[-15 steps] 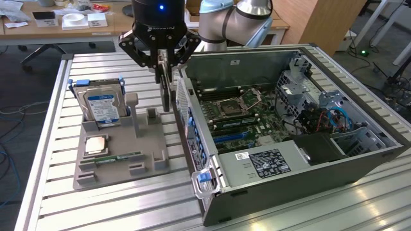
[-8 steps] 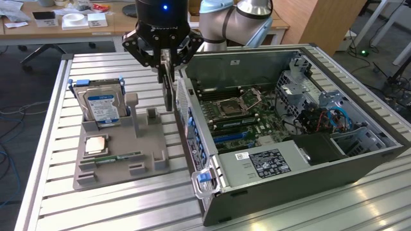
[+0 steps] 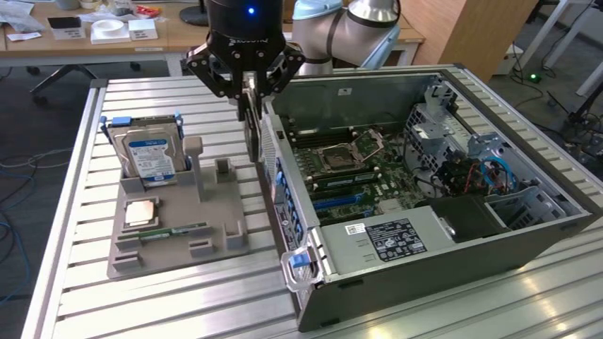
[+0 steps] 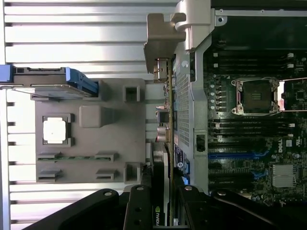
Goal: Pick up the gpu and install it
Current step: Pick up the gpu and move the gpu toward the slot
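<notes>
My gripper (image 3: 248, 95) is shut on the gpu (image 3: 253, 131), a thin black card that hangs edge-on and upright below the fingers. In the wrist view the gpu (image 4: 166, 120) runs as a narrow strip away from my gripper (image 4: 162, 203), with its pale metal bracket (image 4: 160, 36) at the far end. The card hangs in the air right beside the open computer case's near wall (image 3: 282, 183), on the exterior view's left of it, over the edge of the grey holder (image 3: 203, 212). The motherboard (image 3: 354, 166) with its blue slots (image 4: 235, 155) lies open inside the case.
The grey holder carries a silver hard drive (image 3: 149, 155) standing upright, a square processor chip (image 3: 141, 212) and a green memory stick (image 3: 174, 231). The case (image 3: 452, 233) takes up the slatted table's (image 3: 141, 304) right half in the exterior view. A desk with boxes (image 3: 104, 28) stands behind.
</notes>
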Robot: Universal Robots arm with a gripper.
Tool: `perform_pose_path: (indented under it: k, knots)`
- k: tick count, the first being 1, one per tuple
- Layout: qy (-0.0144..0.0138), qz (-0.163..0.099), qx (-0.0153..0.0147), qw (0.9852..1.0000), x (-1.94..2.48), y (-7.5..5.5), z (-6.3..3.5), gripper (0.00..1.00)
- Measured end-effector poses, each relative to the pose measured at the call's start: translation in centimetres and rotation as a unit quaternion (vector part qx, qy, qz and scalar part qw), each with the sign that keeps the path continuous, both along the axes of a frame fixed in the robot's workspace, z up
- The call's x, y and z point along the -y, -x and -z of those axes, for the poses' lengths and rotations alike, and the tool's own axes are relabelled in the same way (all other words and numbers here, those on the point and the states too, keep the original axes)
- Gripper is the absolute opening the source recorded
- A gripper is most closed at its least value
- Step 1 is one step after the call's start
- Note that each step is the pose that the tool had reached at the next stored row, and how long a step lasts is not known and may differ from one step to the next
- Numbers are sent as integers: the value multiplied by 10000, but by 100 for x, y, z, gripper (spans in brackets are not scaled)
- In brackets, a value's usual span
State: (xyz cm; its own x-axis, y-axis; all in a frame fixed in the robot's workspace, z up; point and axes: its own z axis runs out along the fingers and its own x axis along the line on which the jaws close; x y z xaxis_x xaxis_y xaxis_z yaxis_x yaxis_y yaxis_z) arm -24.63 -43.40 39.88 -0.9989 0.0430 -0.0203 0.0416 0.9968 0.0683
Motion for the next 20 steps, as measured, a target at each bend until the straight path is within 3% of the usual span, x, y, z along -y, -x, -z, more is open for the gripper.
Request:
perform_pose_path:
  k: [20]
  knots:
    - [-70,0,0,10000,-9,-300,0,27]
